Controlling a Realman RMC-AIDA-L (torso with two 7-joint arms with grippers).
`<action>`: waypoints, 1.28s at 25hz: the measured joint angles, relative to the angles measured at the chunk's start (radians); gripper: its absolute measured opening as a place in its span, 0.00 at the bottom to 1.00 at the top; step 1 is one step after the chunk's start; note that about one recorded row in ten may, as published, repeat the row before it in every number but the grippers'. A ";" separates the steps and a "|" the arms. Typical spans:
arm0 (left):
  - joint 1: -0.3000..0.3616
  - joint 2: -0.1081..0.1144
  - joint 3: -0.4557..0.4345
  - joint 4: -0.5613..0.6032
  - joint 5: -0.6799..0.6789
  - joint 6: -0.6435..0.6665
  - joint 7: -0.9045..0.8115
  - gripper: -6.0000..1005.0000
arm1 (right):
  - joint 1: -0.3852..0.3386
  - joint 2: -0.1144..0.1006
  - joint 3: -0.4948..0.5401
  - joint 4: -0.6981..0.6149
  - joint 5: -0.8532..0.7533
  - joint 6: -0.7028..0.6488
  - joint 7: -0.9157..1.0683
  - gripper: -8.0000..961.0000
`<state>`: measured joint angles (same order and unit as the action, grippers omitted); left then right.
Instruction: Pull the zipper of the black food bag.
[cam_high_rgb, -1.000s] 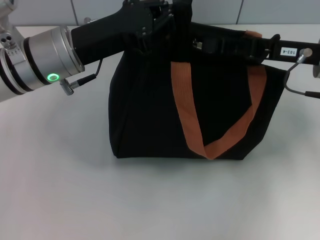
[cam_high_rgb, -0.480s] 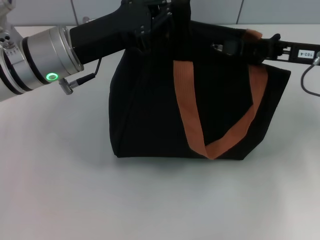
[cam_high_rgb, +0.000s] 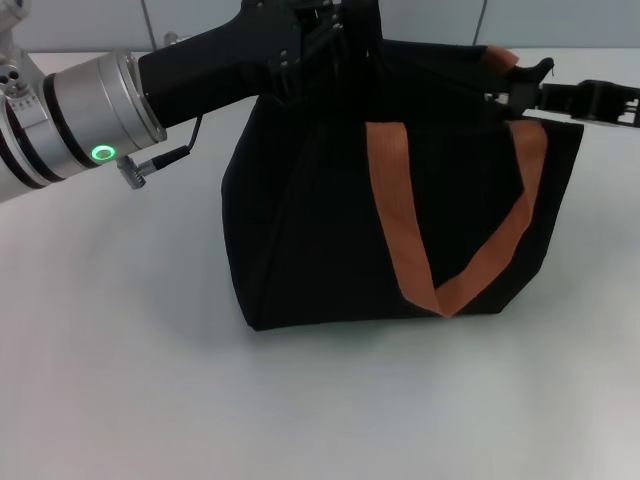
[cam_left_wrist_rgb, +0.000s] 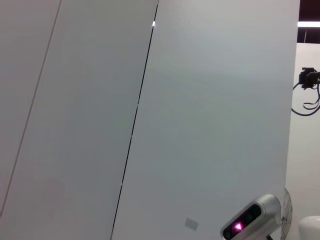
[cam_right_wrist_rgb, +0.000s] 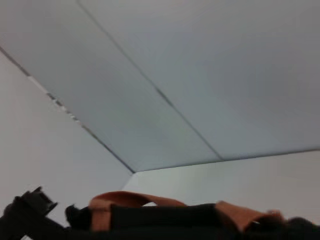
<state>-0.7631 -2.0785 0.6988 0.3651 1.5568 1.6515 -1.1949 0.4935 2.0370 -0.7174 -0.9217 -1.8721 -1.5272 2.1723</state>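
The black food bag (cam_high_rgb: 310, 220) stands on the white table, with an orange-brown strap (cam_high_rgb: 400, 240) hanging down its front. My left gripper (cam_high_rgb: 345, 30) is at the bag's top back-left corner, shut on the fabric, which peaks up into it. My right gripper (cam_high_rgb: 515, 97) is at the right end of the bag's top edge, pinched shut where the zip track runs. The zipper pull is hidden between its fingers. The right wrist view shows the bag's top edge (cam_right_wrist_rgb: 200, 220) and a strap (cam_right_wrist_rgb: 135, 200). The left wrist view shows mostly wall panels.
The white table (cam_high_rgb: 120, 350) spreads to the front and left of the bag. A grey panelled wall (cam_high_rgb: 200, 20) runs along the table's far edge. The left arm's silver wrist (cam_high_rgb: 80, 120) with a green light hangs over the table's left side.
My right gripper has moved right along the bag's top edge, from near the middle to the right end. The bag's right side has shifted right with it. The left gripper has stayed put.
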 joint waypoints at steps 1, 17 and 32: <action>0.000 0.000 0.000 0.000 0.000 0.000 0.000 0.05 | 0.000 0.000 0.000 0.000 0.000 0.000 0.000 0.01; 0.033 0.008 -0.004 0.005 -0.028 -0.040 0.000 0.05 | -0.040 -0.054 0.277 0.206 0.204 -0.284 -0.320 0.07; 0.116 0.012 -0.005 0.009 -0.064 -0.147 0.012 0.05 | -0.099 0.029 0.171 0.309 -0.080 -0.463 -1.053 0.61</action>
<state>-0.6475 -2.0661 0.6942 0.3745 1.4933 1.5046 -1.1827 0.3945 2.0659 -0.5462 -0.6126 -1.9517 -1.9898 1.1193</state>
